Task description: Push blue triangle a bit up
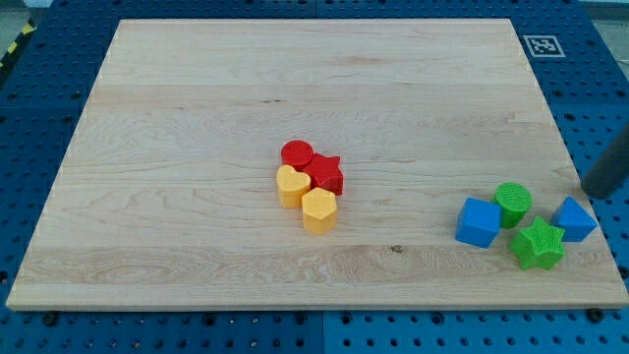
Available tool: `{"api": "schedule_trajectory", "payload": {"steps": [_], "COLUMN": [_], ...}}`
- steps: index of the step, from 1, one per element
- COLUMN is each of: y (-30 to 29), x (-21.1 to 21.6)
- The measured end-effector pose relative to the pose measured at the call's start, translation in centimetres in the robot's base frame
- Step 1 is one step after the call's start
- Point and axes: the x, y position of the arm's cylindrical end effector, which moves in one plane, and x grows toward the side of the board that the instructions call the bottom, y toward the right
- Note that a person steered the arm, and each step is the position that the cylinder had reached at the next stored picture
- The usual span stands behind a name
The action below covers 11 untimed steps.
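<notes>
Green star (538, 244) nearest, by blue cube (479, 222), green cylinder (512, 203). Blue triangle (574, 218) at view's right edge of board (197, 118). Bare rod tip (591, 191) just above triangle, contact unclear. Yellow and red blocks cluster mid-board.

The rod (611, 169) is cut off by the view's right edge just above the blue triangle (575, 219), so only its lower stretch shows, blurred; my tip (593, 192) is soft-edged. The green star (538, 244), below-left of the triangle, leaves the foot of the green cylinder (512, 204) in view. The marker (543, 45), far above the triangle, is too small to read.
</notes>
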Motion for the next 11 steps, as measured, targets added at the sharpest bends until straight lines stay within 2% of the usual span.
{"api": "schedule_trajectory", "payload": {"steps": [2, 5, 8, 10, 11], "y": [0.2, -2.9, -2.8, -2.8, -2.7], "x": [6.0, 5.8, 3.7, 6.9, 7.0]}}
